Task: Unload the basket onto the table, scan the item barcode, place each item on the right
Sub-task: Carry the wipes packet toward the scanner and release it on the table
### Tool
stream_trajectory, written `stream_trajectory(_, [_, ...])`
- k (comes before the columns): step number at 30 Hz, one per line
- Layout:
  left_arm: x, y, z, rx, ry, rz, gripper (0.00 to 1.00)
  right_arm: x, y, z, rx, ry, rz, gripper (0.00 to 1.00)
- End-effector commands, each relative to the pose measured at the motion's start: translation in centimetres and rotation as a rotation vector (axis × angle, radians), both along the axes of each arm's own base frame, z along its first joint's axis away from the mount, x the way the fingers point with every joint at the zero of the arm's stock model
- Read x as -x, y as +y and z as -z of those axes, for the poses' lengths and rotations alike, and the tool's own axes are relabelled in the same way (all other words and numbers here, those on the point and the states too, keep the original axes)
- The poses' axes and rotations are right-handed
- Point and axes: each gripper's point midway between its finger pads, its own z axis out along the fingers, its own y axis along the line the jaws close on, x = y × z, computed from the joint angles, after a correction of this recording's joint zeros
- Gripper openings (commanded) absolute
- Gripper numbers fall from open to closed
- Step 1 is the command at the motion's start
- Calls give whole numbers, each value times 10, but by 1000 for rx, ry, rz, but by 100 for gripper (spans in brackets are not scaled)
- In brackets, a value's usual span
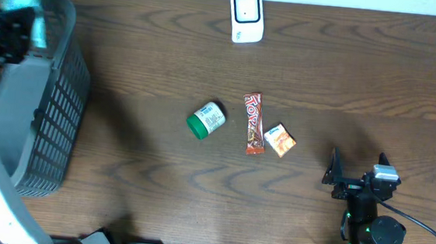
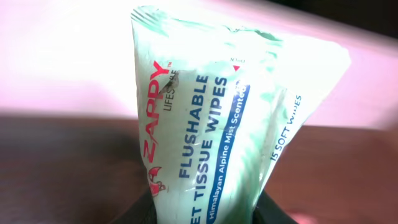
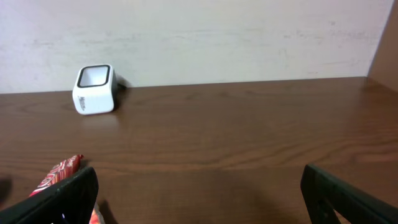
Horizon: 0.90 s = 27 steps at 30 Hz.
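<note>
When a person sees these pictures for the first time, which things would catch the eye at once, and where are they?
The pale green pack of flushable wipes fills the left wrist view, clamped in the left gripper. On the table, the white scanner stands at the far edge, and a green-capped bottle, a red snack bar and a small orange packet lie in the middle.

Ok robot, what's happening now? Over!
Left fingers shut on wipes pack, over the basket. Right fingers open, empty. Scanner at far edge, red snack bar in between.
</note>
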Motion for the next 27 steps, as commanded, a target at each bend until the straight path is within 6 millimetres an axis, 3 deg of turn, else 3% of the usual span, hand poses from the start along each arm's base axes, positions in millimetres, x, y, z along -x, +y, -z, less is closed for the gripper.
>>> stream_trajectory(1, [28, -109, -35, 163, -63, 424, 29, 0, 2, 0, -12, -1, -9, 99])
stream_trajectory(7, [41, -233, -19, 151, -9, 777, 29, 0, 2, 0, -12, -1, -8, 99])
stream_trajectory(11, [44, -308, 16, 78, 77, 892, 30, 0, 2, 0, -12, -1, -8, 99])
stream_trajectory(14, [44, -358, 56, -12, 158, 934, 30, 0, 2, 0, -12, -1, -9, 99])
stream_trajectory(19, [50, -423, 127, -155, 260, 1005, 31, 0, 2, 0, -12, -1, -8, 99])
stream_trajectory(24, [58, -466, 199, -252, 380, 1043, 34, 0, 2, 0, -12, -1, -8, 99])
stream_trajectory(27, [57, -484, 230, -289, 396, 1053, 34, 0, 2, 0, -12, -1, -9, 99])
